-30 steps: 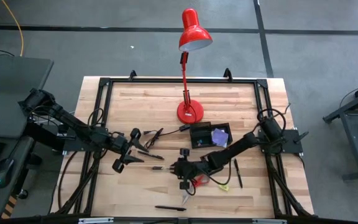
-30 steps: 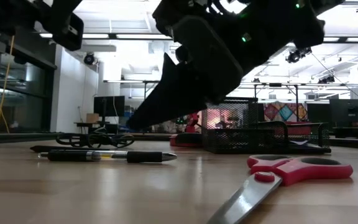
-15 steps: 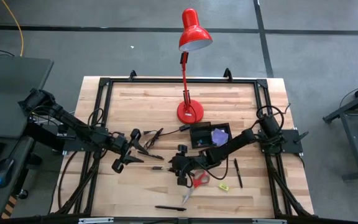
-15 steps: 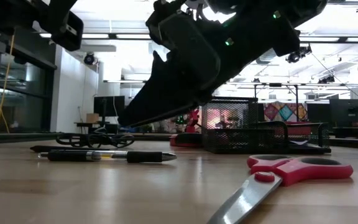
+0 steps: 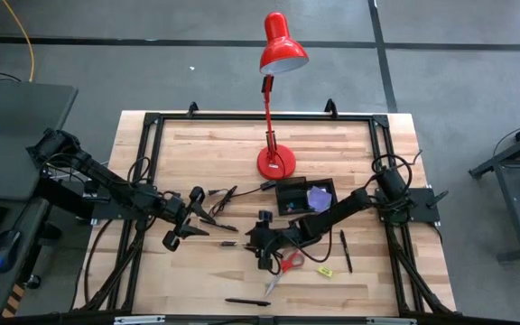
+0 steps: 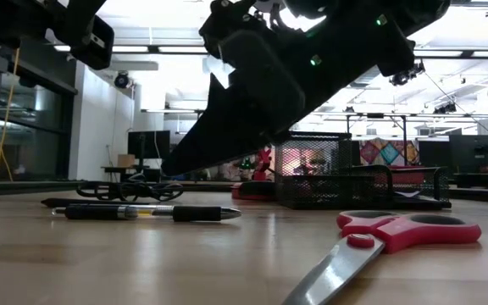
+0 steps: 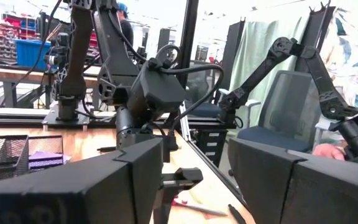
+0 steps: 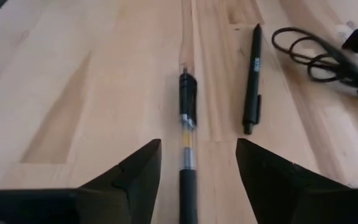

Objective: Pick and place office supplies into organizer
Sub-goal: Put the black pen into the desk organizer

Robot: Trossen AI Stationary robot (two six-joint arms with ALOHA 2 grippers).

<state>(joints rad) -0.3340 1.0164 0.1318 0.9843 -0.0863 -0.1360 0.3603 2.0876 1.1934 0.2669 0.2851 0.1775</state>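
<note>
The step in hand looks like a pick of a pen. In the right wrist view the right gripper (image 8: pixel 191 180) has its fingers apart, and a pen (image 8: pixel 188 134) lies on the wood running straight into the gap between them; a second pen (image 8: pixel 251 81) lies just beside it, apart. Next the gripper would need to come down until the fingers straddle the barrel, close on it, then carry it to the organizer (image 5: pixel 305 197), which sits right of centre in the high view, below the lamp base (image 5: pixel 275 163).

In the high view the right arm reaches from the right edge toward the lower middle, its gripper (image 5: pixel 262 242) low over the table. The scissors (image 5: pixel 283 268) lie just below it.

The left gripper (image 5: pixel 188 226) waits at middle left of the high view, fingers apart and empty, near the cable (image 5: pixel 224 199).
</note>
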